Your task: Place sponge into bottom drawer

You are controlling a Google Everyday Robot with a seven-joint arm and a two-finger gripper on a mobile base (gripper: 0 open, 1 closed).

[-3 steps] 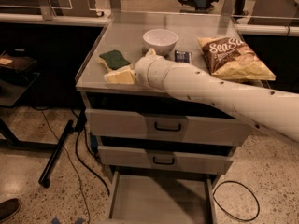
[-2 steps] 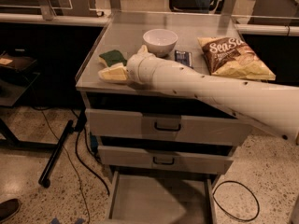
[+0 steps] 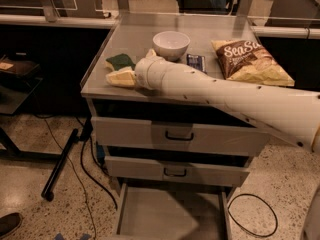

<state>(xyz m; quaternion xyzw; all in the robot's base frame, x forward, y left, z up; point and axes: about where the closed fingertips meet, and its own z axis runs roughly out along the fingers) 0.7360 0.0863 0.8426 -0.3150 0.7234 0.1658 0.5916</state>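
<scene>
Right now I am looking down at the cabinet, and the arm (image 3: 225, 96) is reaching in from the right across its top (image 3: 135, 31). The gripper (image 3: 121, 75) is sitting low at the front-left corner of that top. I cannot tell whether it is open or closed from this angle. The sponge (image 3: 119, 61) is lying on the top, green face up, just behind the gripper and seemingly touching it, though I cannot say whether it is being gripped. A white bowl (image 3: 171, 44) is standing behind the wrist, with a small dark packet (image 3: 196, 61) beside it and a chip bag (image 3: 252, 61) further right. Below, the bottom drawer (image 3: 170, 214) is standing pulled out, showing its flat grey floor, well apart from the sponge. Both handled drawers above it are sitting shut.
</scene>
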